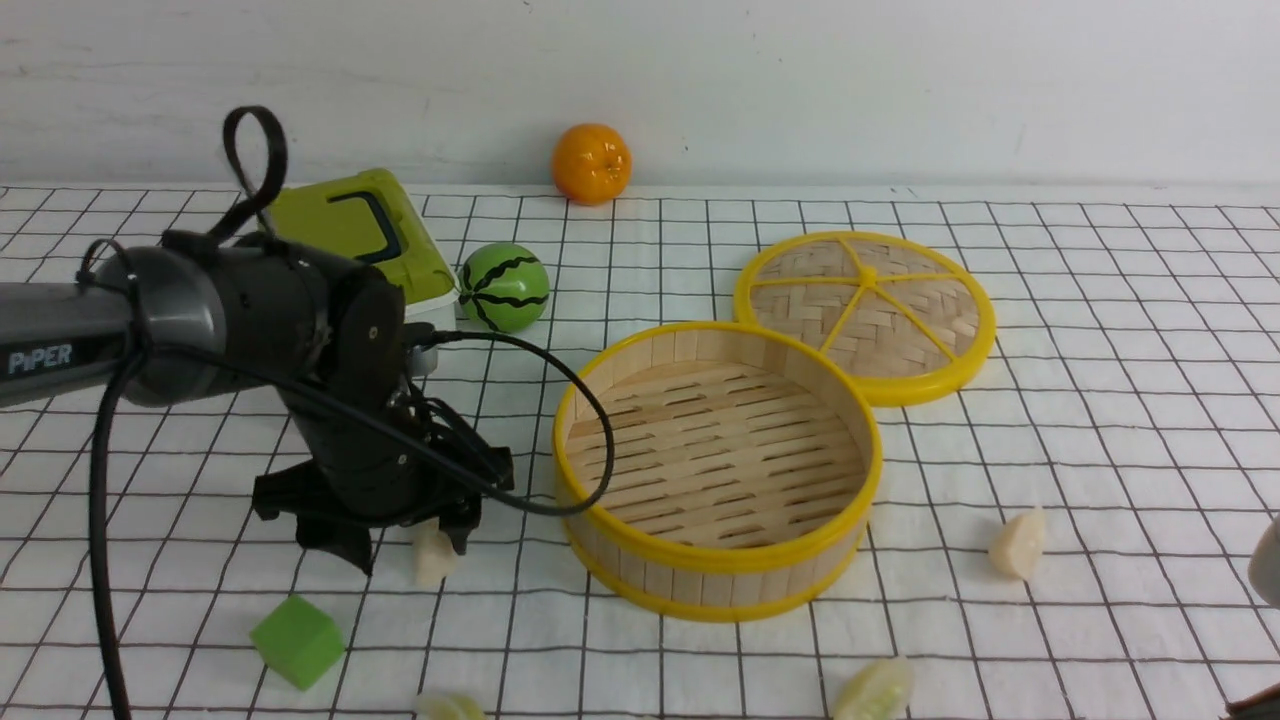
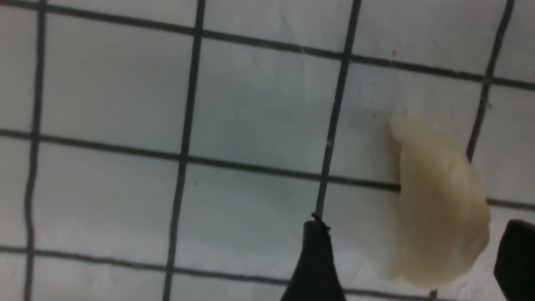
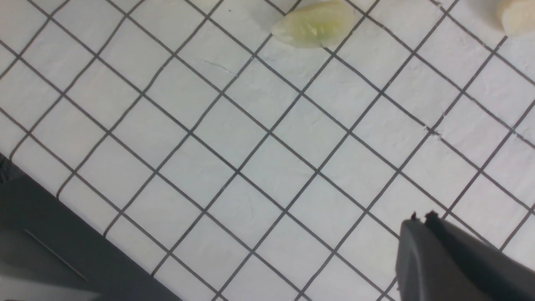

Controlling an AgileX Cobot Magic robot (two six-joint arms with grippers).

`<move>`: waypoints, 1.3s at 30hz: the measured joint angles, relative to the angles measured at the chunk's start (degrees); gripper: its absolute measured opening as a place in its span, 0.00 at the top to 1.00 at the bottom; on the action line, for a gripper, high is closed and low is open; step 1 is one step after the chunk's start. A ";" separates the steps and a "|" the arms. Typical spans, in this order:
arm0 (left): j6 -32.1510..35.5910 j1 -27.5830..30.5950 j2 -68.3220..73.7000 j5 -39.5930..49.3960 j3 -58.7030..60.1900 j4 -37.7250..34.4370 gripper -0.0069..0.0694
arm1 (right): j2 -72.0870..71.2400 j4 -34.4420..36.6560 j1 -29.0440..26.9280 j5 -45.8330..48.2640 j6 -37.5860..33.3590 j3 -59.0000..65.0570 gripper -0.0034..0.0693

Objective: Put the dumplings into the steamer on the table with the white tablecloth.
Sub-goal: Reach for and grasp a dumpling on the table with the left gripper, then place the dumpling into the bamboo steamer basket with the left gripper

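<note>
The steamer (image 1: 720, 585) stands mid-table on the white tablecloth (image 1: 1100, 420), and nothing lies in it. My left gripper (image 1: 410, 555) is low over the cloth left of the steamer and open. A cream dumpling (image 1: 433, 558) lies on the cloth between its fingers. In the left wrist view this dumpling (image 2: 439, 209) sits nearer one finger (image 2: 516, 255), with a gap on both sides. Other dumplings lie right of the steamer (image 1: 1018, 545) and at the front edge (image 1: 875, 690) (image 1: 450, 708). My right gripper (image 3: 422, 217) is shut and holds nothing, a pale green dumpling (image 3: 315, 25) lying some way from it.
The woven lid (image 1: 865, 315) lies flat behind the steamer, touching it. A green cube (image 1: 297, 640) sits at the front left. A watermelon ball (image 1: 504, 287), a green box (image 1: 350, 225) and an orange (image 1: 591, 163) stand at the back. The table's edge (image 3: 42, 234) is near the right gripper.
</note>
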 joint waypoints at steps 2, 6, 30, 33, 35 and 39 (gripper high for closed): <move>0.00 -0.07 1.28 -1.97 -0.04 -0.25 0.28 | 0.00 -0.99 0.00 0.00 0.00 0.00 0.95; 0.05 -0.07 1.73 -2.45 -0.11 0.23 0.41 | 0.00 -1.36 0.00 -0.18 0.00 0.00 0.95; 11.01 -18.96 9.55 16.76 -41.46 -1.73 0.60 | -0.65 -1.93 0.00 0.23 5.66 0.00 0.93; 7.72 -19.32 16.22 16.76 -46.67 -1.80 0.60 | -2.15 -1.93 0.00 2.79 6.01 0.00 0.93; 5.71 -19.32 19.73 16.76 -49.63 -1.19 0.60 | -3.44 -1.93 0.00 3.97 6.01 0.00 0.93; 2.53 -18.95 25.27 16.82 -53.49 -0.35 0.60 | -6.08 -1.93 0.00 4.97 6.01 0.00 0.92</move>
